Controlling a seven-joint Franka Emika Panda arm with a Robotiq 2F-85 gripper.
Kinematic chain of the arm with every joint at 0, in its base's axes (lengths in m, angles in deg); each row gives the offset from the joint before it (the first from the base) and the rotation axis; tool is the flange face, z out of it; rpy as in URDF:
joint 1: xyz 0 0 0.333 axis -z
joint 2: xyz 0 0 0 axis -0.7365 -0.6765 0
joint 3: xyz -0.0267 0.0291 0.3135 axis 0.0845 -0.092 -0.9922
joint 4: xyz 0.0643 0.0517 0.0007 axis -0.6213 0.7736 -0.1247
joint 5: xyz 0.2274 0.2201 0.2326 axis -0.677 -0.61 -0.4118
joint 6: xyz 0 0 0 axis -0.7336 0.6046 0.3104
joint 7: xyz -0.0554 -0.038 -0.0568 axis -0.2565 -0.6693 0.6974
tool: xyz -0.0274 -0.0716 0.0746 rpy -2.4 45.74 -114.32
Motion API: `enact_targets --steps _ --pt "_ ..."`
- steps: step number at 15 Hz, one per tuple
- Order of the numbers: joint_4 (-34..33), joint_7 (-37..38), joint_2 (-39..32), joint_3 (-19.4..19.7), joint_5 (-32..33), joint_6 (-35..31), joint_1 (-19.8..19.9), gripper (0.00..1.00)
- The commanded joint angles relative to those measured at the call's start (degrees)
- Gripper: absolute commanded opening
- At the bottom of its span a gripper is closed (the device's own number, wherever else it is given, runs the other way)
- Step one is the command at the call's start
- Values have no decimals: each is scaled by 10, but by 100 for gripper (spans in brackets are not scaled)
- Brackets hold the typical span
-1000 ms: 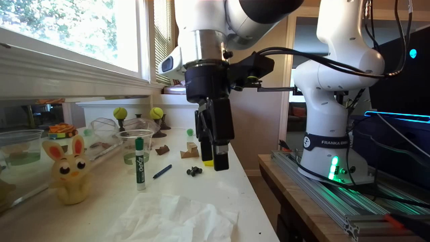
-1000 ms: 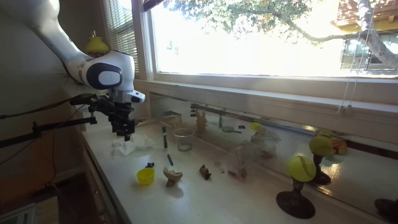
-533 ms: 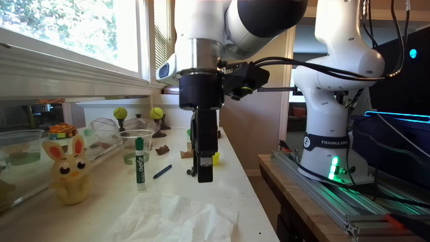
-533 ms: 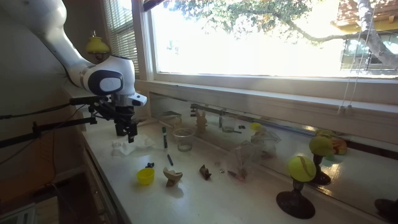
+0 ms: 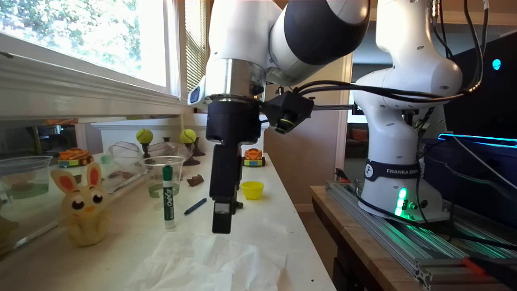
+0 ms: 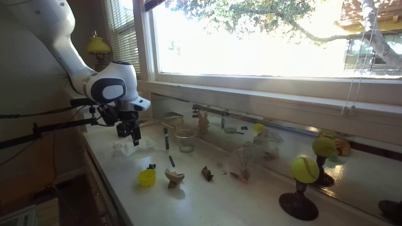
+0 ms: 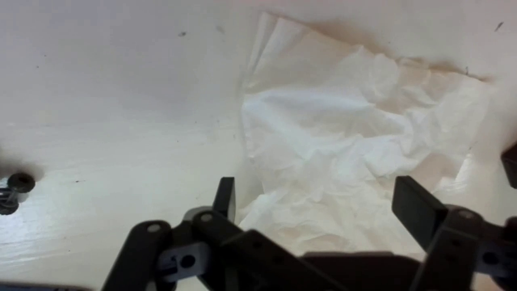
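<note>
My gripper stands open above the counter with nothing between its fingers. A crumpled white paper sheet lies below it and fills the gap between the jaws in the wrist view. In an exterior view the gripper points downward, past the far edge of the paper; one finger hides the other there. Beyond it are a small dark wheeled piece, partly hidden by the finger, and a yellow cup. To its left, a green-capped marker stands upright and a blue crayon lies flat.
A bunny figure and a clear plastic cup stand toward the mirrored backsplash. Brown folded shapes and a tennis ball on a dark stand are farther along. A toy car sits at the far end. A black object stands behind the gripper.
My gripper has come lower and closer to the paper, moving left in an exterior view and turning somewhat. The yellow cup and toy car have come into sight behind it. It has stayed open.
</note>
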Motion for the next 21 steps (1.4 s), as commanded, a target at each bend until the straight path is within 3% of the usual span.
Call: enact_targets --steps 1,13,21 --pt "-2 39 -24 -5 14 -36 0 100" --pt "-3 63 -68 -1 10 -113 -3 100" --pt "-13 42 -86 -26 -32 -133 10 100"
